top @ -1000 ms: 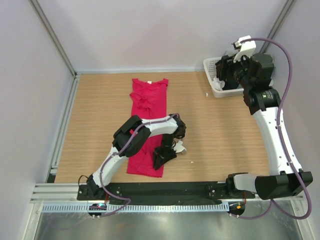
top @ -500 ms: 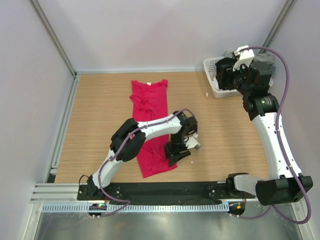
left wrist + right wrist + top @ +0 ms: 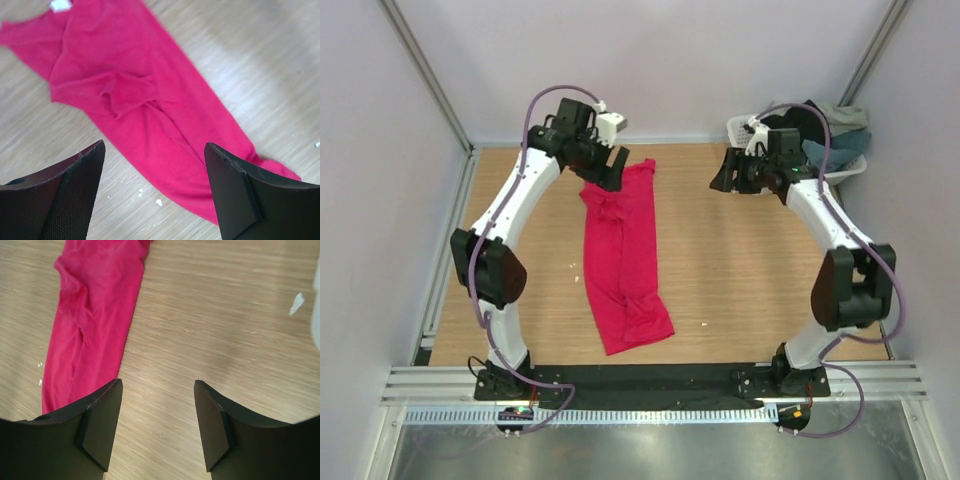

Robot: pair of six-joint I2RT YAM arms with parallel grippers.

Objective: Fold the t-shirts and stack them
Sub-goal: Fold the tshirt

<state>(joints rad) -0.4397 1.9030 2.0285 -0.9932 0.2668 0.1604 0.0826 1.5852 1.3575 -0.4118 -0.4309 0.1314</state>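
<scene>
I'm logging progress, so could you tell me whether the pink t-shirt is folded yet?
Partly folded: the pink t-shirt lies as a long narrow strip, sides folded in, not yet folded crosswise.

Parted fingers (image 3: 100,425) beside crimson-pink t-shirt (image 3: 95,315)

T-shirt (image 3: 622,255) lay lengthwise on table (image 3: 750,270), far end beneath left jaws, well left of right jaws. Basket (image 3: 737,126) sat just behind right jaws, other shirts (image 3: 840,125) heaped in it.
</scene>
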